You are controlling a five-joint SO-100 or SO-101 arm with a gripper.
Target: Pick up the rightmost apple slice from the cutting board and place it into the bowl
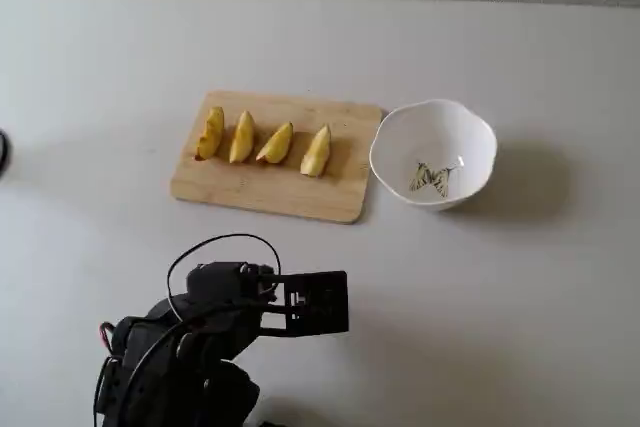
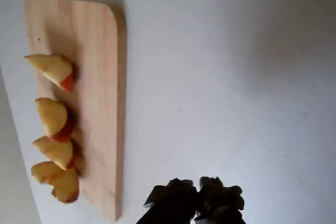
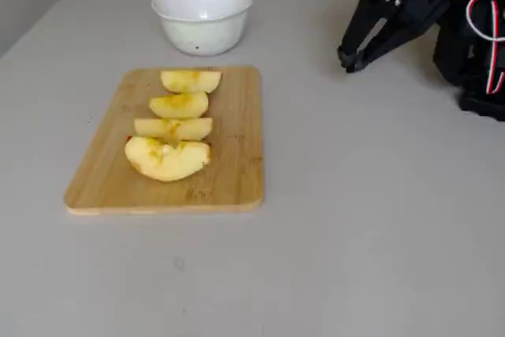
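Your claw (image 3: 351,62) hangs above bare table (image 1: 520,307), well apart from the cutting board (image 1: 300,202), gripping nothing; its tips look clenched together in the side fixed view. The target apple slice (image 1: 316,151) lies untouched at the end of the row of four nearest the board's bowl-side edge. The bowl (image 1: 480,142) sits just beside that edge, empty, presumably to keep the carry short. You have no legible brand or writing to record; only a butterfly drawing (image 1: 432,178) marks the bowl's bottom.
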